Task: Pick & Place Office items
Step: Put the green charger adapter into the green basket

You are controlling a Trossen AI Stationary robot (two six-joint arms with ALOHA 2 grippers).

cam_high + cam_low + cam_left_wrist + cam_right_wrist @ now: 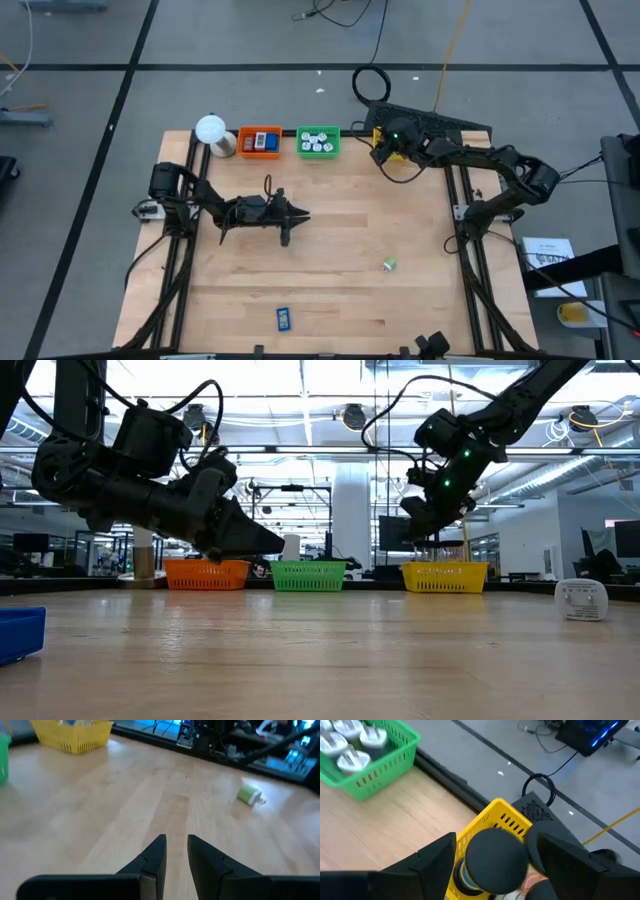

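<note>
Tabletop (330,290): pale wood planks with a light grain, bare over most of its area, set on a grey floor marked with dark lines. Low view looks into a large open room with ceiling lights, pillars and monitors.

Upper edge of the tabletop, high view: white ball-shaped lamp (211,129), then the orange tray (260,141) with red and blue flat pieces, then the green tray (318,142), a slatted plastic basket holding white round plugs with metal prongs. The yellow tray (506,819), same slatted build, sits upper right under the right arm.

Right gripper (492,852) hangs over the yellow tray, jaws apart on either side of a black round roll (495,857), smooth and matte; whether the jaws touch it I cannot tell.

Left gripper (176,851) hovers left of centre, jaws nearly together with a narrow gap, nothing between them.

Loose items: a blue flat rectangle (284,318) at lower centre; a small green-and-white bit (389,264) right of centre.
</note>
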